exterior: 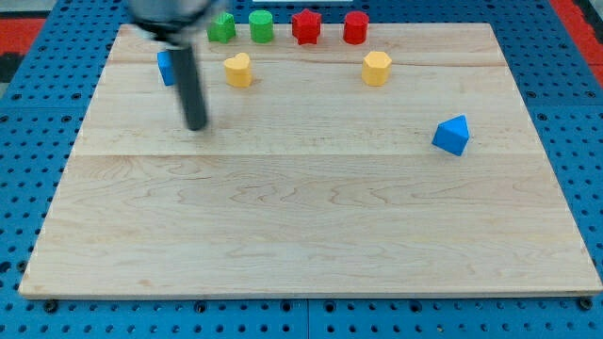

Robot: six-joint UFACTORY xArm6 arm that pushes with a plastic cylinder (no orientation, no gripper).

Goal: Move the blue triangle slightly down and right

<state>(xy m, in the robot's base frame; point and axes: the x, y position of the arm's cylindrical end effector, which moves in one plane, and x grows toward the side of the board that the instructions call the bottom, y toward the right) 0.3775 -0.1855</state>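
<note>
blue triangle: at the board's right, alone, well apart from my tip | my tip: far to the view's left, just below-right of a partly hidden blue block | a bare rod, no jaws to open or close | yellow blocks above

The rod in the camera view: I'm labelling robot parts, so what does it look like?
A straight, smooth dark grey cylindrical rod, hanging from a blurred dark mount at the view's top. My tip is blunt and plain. No cables, markings or labels show.
</note>
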